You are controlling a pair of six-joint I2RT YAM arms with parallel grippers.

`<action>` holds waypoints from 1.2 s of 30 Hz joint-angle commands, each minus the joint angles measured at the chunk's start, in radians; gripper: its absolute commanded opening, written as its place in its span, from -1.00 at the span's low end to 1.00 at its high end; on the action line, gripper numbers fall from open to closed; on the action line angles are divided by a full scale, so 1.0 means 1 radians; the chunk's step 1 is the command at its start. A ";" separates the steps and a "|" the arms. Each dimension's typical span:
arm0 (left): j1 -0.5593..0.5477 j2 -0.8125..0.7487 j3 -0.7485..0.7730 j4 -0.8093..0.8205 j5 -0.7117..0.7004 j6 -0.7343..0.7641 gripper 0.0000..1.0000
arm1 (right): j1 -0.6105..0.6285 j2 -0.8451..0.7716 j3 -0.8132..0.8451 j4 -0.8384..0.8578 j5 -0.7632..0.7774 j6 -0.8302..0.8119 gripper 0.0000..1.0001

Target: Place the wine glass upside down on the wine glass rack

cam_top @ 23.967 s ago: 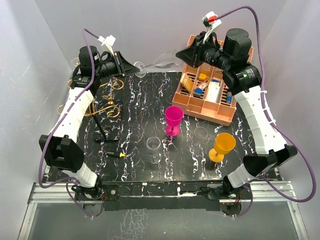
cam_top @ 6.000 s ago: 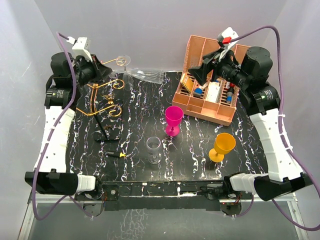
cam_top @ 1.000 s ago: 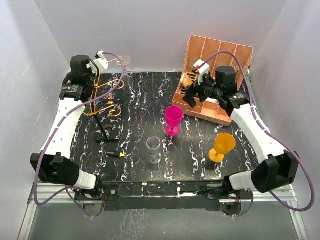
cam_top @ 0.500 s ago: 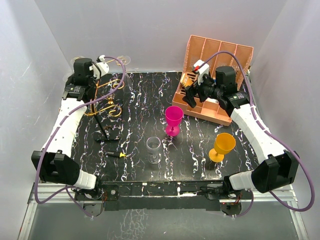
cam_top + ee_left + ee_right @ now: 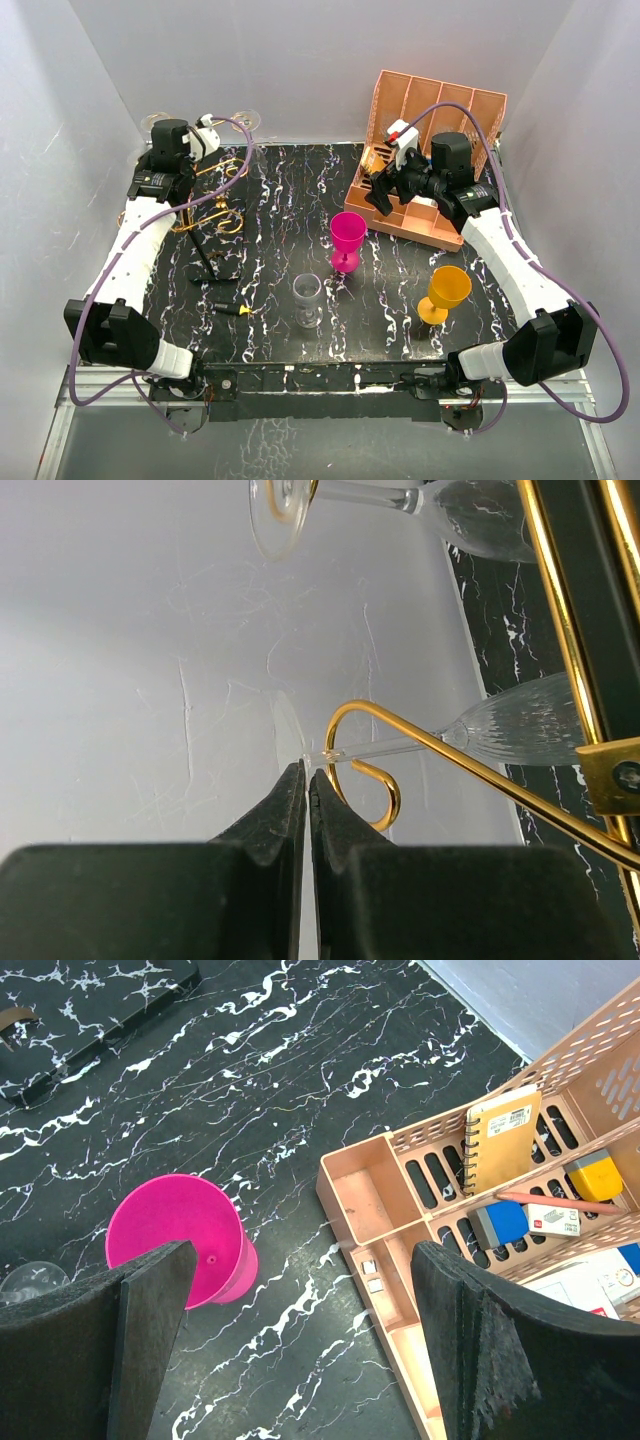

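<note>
The gold wire wine glass rack [image 5: 212, 190] stands at the table's back left on a small black base. In the left wrist view a clear wine glass [image 5: 520, 728] hangs by its stem in one curled gold arm [image 5: 372, 742], its foot towards the white wall. A second clear glass [image 5: 470, 502] hangs above it. My left gripper [image 5: 305, 772] is shut, its tips pinching the edge of the lower glass's foot. My right gripper [image 5: 300, 1255] stands open above the table, between a pink glass [image 5: 175, 1235] and the organiser [image 5: 352, 1192].
A salmon-pink organiser [image 5: 436, 232] with small items fills the back right. A pink glass [image 5: 347, 237], a clear glass [image 5: 308, 297] and an orange glass [image 5: 446, 292] stand upright mid-table. A small black and yellow object [image 5: 232, 310] lies near the rack's base [image 5: 222, 264].
My left gripper has moved a good way across and slightly down, staying shut. The right arm has moved down and its gripper has opened.
</note>
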 commanded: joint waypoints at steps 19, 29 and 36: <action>0.006 -0.011 0.002 0.002 -0.091 0.016 -1.00 | -0.004 0.012 -0.016 0.065 -0.013 0.002 0.97; 0.007 -0.059 0.002 -0.059 -0.032 -0.028 -1.00 | -0.003 0.018 -0.018 0.069 -0.013 0.003 0.97; 0.006 -0.083 0.004 -0.090 -0.002 -0.040 -1.00 | -0.004 0.018 -0.019 0.070 -0.013 0.002 0.97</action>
